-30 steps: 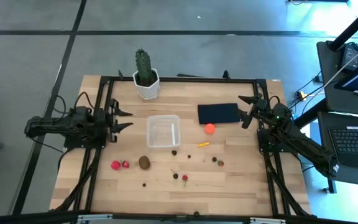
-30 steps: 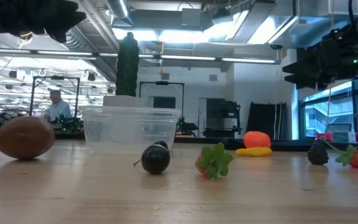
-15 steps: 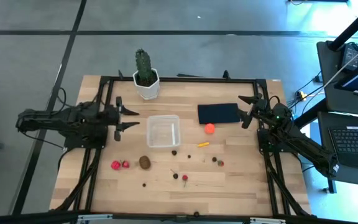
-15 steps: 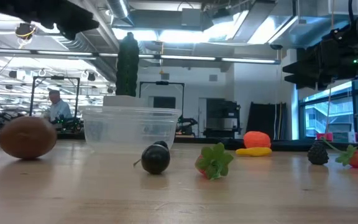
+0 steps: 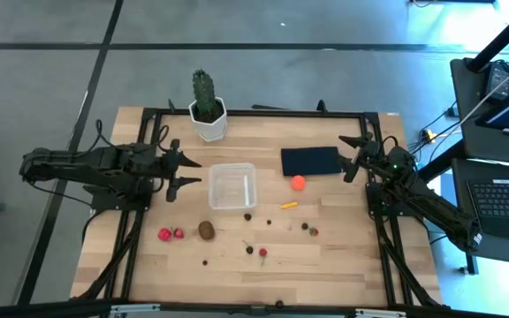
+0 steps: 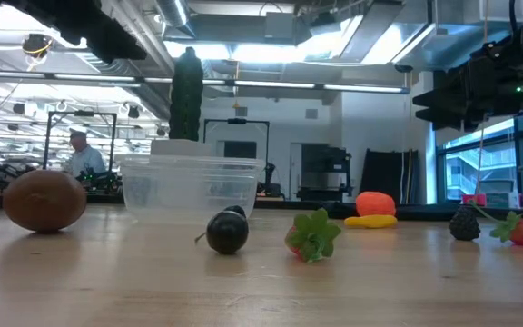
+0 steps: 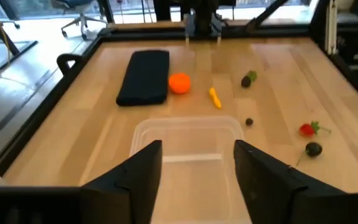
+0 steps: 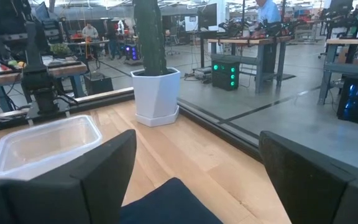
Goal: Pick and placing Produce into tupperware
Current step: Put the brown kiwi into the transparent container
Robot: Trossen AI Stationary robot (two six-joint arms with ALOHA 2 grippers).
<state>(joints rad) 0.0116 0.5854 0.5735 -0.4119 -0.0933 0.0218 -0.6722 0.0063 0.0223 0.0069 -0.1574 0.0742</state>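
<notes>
The clear square tupperware (image 5: 231,186) stands empty at mid-table; it also shows in the left wrist view (image 7: 191,155). Produce lies on the wood: an orange ball (image 5: 299,183), a yellow sliver (image 5: 289,205), a brown lump (image 5: 206,230), red pieces (image 5: 170,234), and dark berries (image 5: 248,215) nearer the front. My left gripper (image 5: 188,172) is open and empty, just left of the tupperware. My right gripper (image 5: 352,155) is open and empty at the right, beside the dark navy rectangle.
A green cactus in a white hexagonal pot (image 5: 207,110) stands at the far edge. A flat dark navy rectangle (image 5: 310,161) lies right of the tupperware. A black frame (image 5: 254,113) borders the table. Bare wood lies along the near edge.
My left gripper has moved toward the table's right edge, up to the tupperware's left side, staying open. My right arm and the produce have kept still.
</notes>
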